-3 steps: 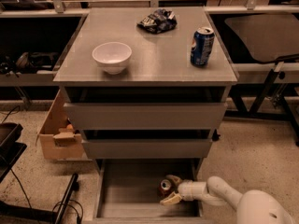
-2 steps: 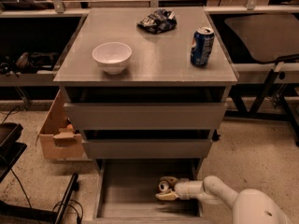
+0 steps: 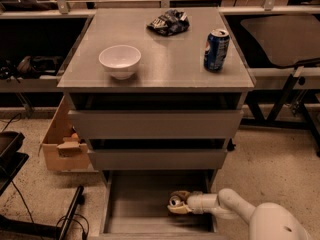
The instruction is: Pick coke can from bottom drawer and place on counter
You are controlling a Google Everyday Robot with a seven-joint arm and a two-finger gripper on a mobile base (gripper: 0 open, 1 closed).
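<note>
The coke can [image 3: 175, 201] stands in the open bottom drawer [image 3: 135, 204], right of its middle; I see mostly its silver top. My gripper [image 3: 177, 203] reaches in from the right on a white arm, with one tan finger behind the can and one in front, closed against it. The can rests low on the drawer floor. The counter [image 3: 165, 49] is the grey top of the cabinet, above the two shut upper drawers.
On the counter stand a white bowl [image 3: 120, 60] at the left, a blue Pepsi can [image 3: 216, 49] at the right and a crumpled dark chip bag [image 3: 168, 22] at the back. A cardboard box [image 3: 62, 144] sits on the floor left of the cabinet.
My gripper has slid a little to the left inside the bottom drawer, and the can has shifted slightly with it. Nothing on the counter moved.
</note>
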